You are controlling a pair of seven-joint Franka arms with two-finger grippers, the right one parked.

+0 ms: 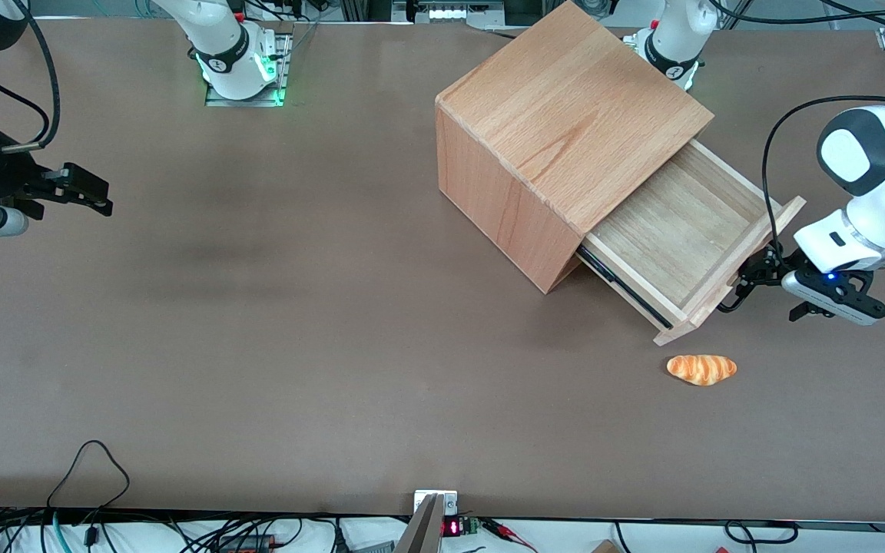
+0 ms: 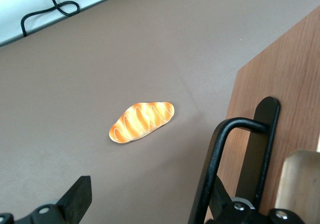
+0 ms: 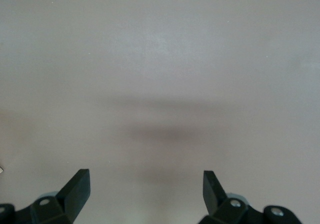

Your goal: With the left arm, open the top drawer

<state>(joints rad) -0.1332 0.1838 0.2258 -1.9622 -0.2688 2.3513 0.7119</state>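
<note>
**Drawer out, fingers spread at the handle**

The drawer (image 1: 681, 238) stands pulled well out of the cabinet (image 1: 558, 138), at the working arm's end of the table (image 1: 258, 346); its tray looks bare. The gripper (image 1: 757, 273) sits just in front of the drawer front, jaws wide apart and gripping nothing; in the wrist view one finger (image 2: 222, 196) lies right by the handle (image 2: 235, 154), the other (image 2: 77, 199) well clear over the table.

Risks, as I judge them: a retreat at an angle could catch that near finger on the bar and drag or skew the drawer; a sideways swing could knock the front and shift the whole cabinet; a low sweep might hit the bread (image 1: 701, 369), which lies on the table nearer the camera than the drawer.

The table is flat brown matte, shadowed in patches; cables (image 1: 89, 476) trail along its near edge.
</note>
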